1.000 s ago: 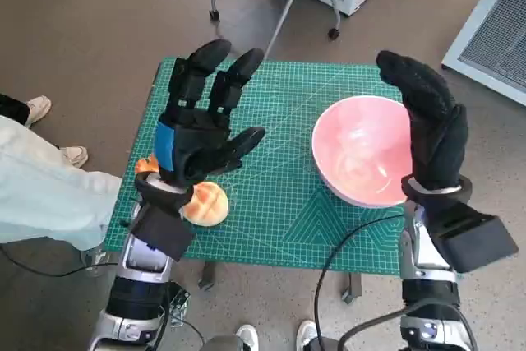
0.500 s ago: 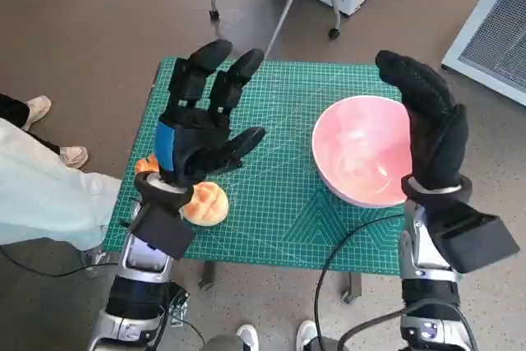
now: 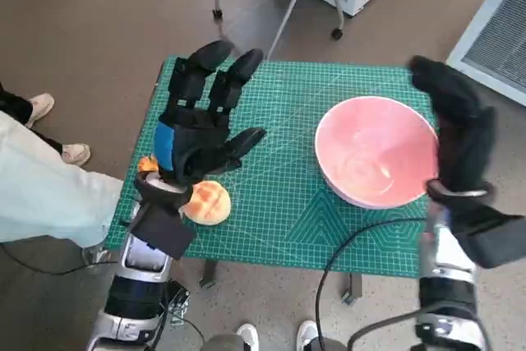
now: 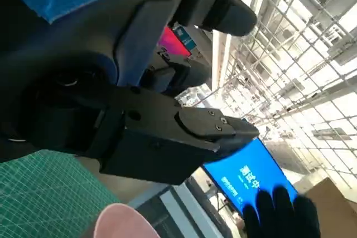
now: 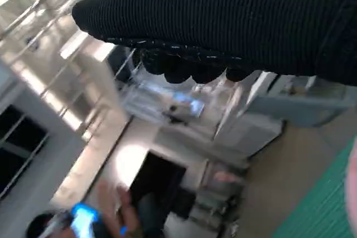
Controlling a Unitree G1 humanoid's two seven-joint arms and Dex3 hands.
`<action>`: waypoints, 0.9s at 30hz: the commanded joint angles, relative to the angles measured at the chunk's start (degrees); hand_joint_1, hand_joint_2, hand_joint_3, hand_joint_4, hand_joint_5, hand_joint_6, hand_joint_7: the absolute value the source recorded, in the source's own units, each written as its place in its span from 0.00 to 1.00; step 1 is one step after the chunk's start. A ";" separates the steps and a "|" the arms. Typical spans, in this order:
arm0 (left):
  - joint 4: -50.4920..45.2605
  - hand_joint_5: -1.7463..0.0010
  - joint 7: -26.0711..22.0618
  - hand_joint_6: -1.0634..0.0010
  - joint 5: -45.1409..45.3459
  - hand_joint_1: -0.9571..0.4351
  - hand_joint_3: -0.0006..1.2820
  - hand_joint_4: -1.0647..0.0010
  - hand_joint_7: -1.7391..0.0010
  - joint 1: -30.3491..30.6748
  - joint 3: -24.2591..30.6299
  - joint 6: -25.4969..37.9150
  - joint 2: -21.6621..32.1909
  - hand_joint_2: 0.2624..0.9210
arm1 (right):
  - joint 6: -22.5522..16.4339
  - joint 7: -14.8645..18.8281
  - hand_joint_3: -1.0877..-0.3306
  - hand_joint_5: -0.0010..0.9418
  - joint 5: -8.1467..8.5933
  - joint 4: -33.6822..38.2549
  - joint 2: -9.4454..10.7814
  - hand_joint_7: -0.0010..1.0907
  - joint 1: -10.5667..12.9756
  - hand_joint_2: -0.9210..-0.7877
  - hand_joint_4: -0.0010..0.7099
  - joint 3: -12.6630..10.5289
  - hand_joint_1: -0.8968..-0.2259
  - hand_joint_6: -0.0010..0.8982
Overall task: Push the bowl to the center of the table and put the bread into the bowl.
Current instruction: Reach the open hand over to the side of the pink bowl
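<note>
Judging by the table, you are starting with nothing done: the pink bowl [image 3: 376, 150] is sitting at its right side, the bread roll [image 3: 207, 202] lying under your empty, spread left hand [image 3: 201, 125], your right hand [image 3: 460, 139] hovering empty, fingers extended, beside the bowl.

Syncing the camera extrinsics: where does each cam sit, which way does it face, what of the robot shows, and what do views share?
Head view: on the head, looking steeply down at the green mat, pink bowl, bread; both forearms and hands show.
Left wrist view: behind the left hand, tilted up toward the ceiling.
Right wrist view: behind the right hand, facing the room.
Shared: bowl rim and gloved hand show in the head and left wrist views.
</note>
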 commanded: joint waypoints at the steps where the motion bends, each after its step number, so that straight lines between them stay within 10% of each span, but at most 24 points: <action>1: -0.04 0.66 0.05 0.91 -0.61 0.75 0.27 0.87 0.48 0.39 0.18 0.36 -0.18 0.77 | -1.26 -6.25 0.37 0.00 -2.61 5.90 -1.19 0.71 0.26 0.00 0.48 -3.43 0.49 0.01; 9: 0.41 0.66 0.61 0.91 -0.27 0.75 0.27 0.87 0.49 0.71 0.29 0.14 -0.29 0.77 | -2.29 -17.05 0.31 0.01 -7.59 16.25 -2.80 0.75 -0.73 0.00 0.49 -6.04 0.52 0.00; 18: 0.50 0.68 0.84 0.90 -0.55 0.73 0.27 0.86 0.50 1.02 0.49 0.57 -0.62 0.77 | -0.32 -21.67 0.22 0.00 -8.67 29.19 -3.95 0.74 -2.63 0.00 0.49 -5.94 0.58 0.00; 27: -0.06 0.69 1.44 0.89 0.37 0.72 0.26 0.84 0.51 1.49 0.24 0.71 -0.61 0.78 | 7.48 -17.09 0.22 0.00 -4.45 36.23 -2.08 0.69 -5.55 0.00 0.42 -7.47 0.60 0.00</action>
